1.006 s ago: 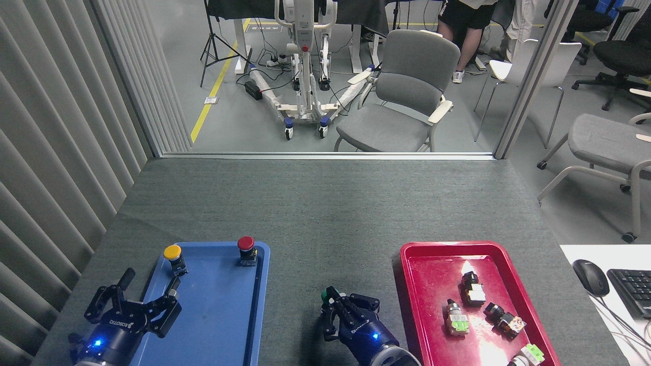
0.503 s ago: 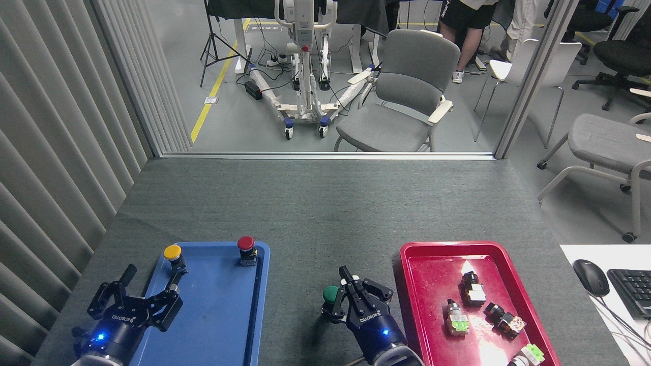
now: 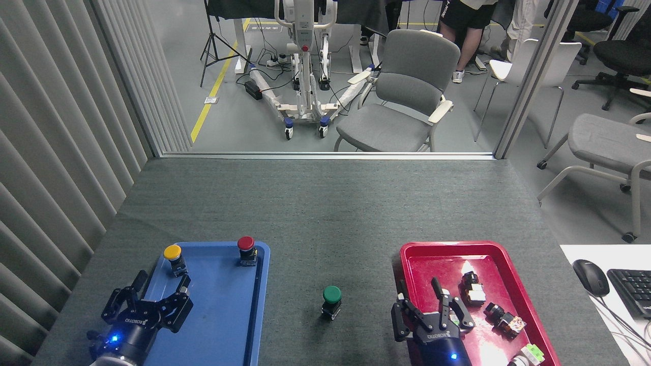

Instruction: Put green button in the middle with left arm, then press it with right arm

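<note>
Head view: the green button [image 3: 331,295] stands upright on the middle [image 3: 325,218], low centre, between the trays. Right gripper [image 3: 418,301], lower right, seems open and empty; the press is done; draw it back, away from the button

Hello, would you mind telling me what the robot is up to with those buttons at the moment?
The green button stands upright on the grey tabletop, between the blue tray and the red tray. Neither gripper touches it. The right gripper is open over the near left part of the red tray, to the button's right. The left gripper is open over the blue tray, near the yellow button. The red button also stands in that tray.
</note>
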Controlling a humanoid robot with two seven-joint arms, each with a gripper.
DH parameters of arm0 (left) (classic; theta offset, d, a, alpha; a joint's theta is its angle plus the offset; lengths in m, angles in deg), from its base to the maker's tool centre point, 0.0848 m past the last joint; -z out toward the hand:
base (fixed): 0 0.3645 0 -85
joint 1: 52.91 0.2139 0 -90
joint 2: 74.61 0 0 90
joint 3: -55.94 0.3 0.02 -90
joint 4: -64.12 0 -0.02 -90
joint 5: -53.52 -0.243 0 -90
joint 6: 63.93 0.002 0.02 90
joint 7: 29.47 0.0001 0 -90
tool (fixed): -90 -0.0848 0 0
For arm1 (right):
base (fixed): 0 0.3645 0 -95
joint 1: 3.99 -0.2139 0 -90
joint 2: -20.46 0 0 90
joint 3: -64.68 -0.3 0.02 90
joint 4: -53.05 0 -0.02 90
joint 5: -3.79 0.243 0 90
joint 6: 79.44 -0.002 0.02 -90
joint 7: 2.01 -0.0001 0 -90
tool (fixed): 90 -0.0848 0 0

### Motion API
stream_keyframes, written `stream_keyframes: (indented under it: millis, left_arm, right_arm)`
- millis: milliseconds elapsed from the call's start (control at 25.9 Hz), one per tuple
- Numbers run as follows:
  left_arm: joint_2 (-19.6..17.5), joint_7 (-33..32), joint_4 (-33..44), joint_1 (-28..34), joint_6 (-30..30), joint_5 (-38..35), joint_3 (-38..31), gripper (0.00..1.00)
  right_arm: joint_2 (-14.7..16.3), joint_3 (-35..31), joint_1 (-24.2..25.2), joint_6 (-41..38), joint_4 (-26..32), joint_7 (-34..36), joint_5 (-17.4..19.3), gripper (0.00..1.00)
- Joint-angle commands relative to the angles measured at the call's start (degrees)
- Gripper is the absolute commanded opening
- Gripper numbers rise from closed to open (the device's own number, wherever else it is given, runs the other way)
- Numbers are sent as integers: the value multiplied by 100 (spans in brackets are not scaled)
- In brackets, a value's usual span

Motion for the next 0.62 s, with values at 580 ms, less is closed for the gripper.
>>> stream_keyframes:
  millis: [580]
  left_arm:
    - [247,-57,35,-326,4,119,15,100]
  right_arm:
    - [327,-475,377,13,417,46,31,100]
